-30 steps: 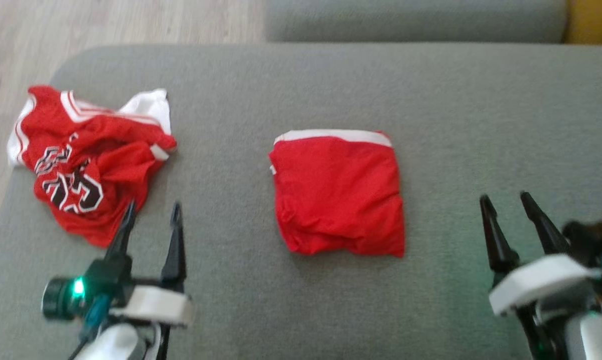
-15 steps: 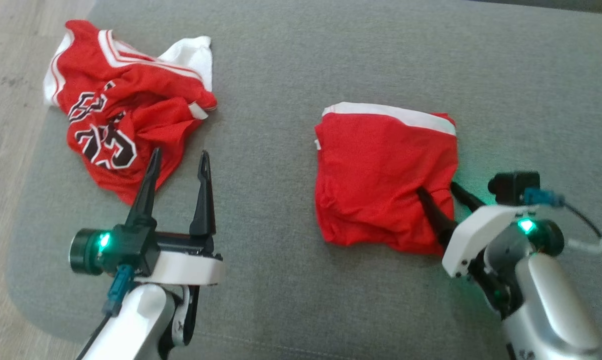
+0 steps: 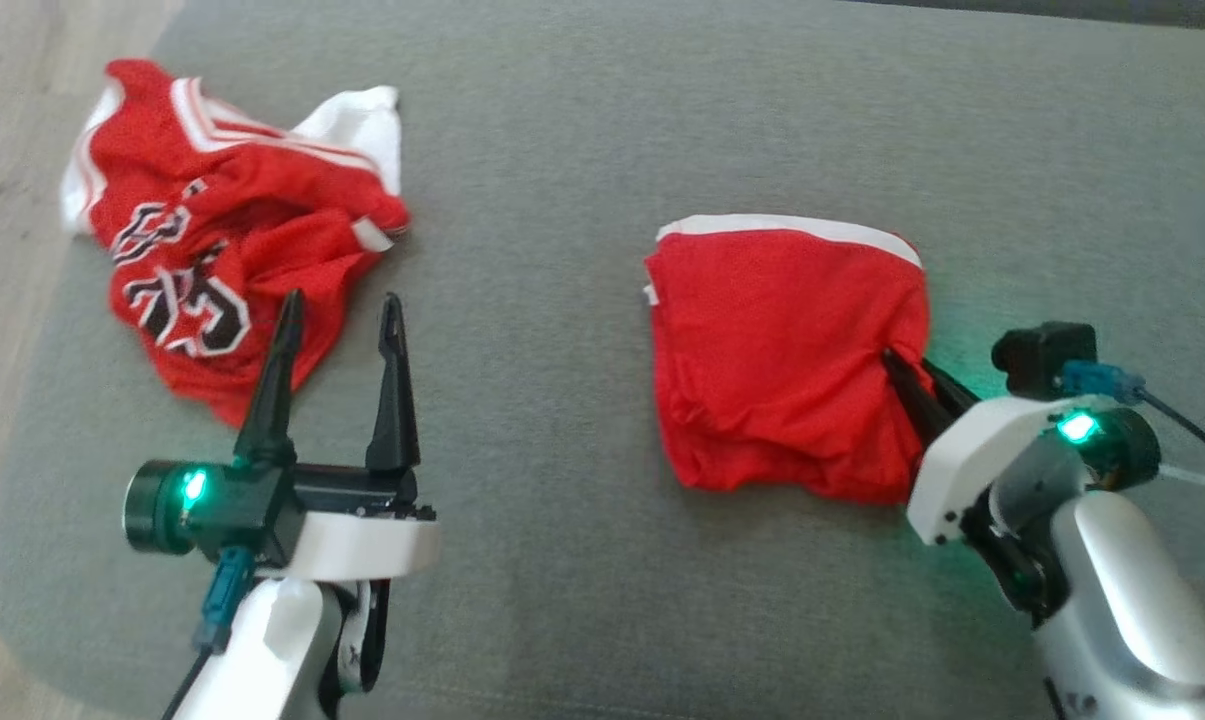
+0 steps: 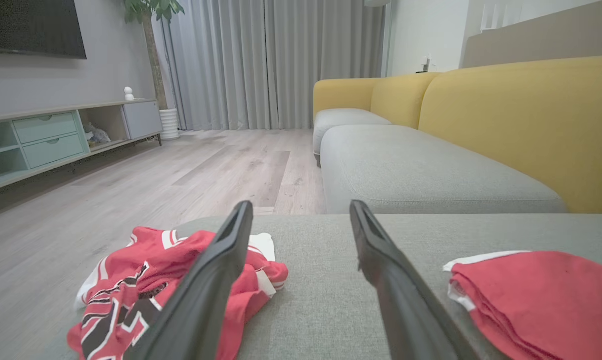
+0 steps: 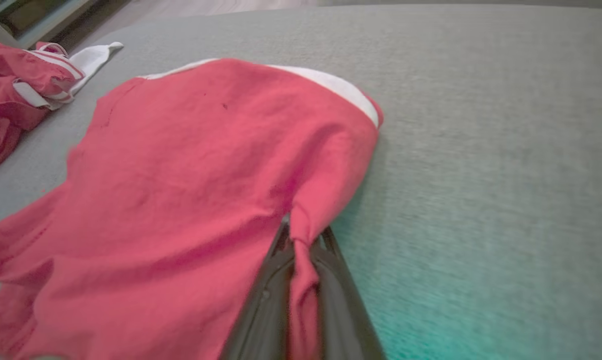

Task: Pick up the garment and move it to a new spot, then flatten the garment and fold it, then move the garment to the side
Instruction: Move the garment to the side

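The folded red garment, with a white band along its far edge, lies right of centre on the grey sofa cushion. The right claw is pinched tight on a tuck of its right edge. Flattening and folding look done (neatly enough), so I judge only the move aside is left. A crumpled red jersey lies far left, with the left claw spread wide and empty near it. What kind of garment the folded one is, I cannot tell.
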